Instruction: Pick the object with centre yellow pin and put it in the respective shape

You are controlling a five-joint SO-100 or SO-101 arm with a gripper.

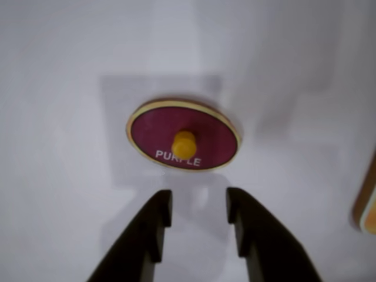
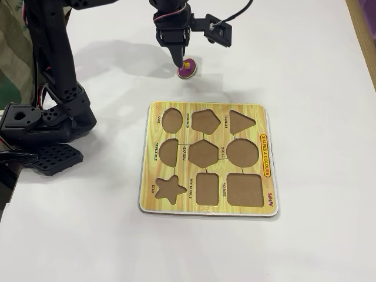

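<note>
Gripper hangs with jaws parted and empty just short of my purple oval piece, well apart from the board.

Soft blur, bright even light

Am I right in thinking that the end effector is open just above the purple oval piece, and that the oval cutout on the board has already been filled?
Not quite: the oval cutout on the board is still empty, as the fixed view shows. The rest holds: the end effector is open just above the purple oval piece, which lies on the table off the board.
</note>
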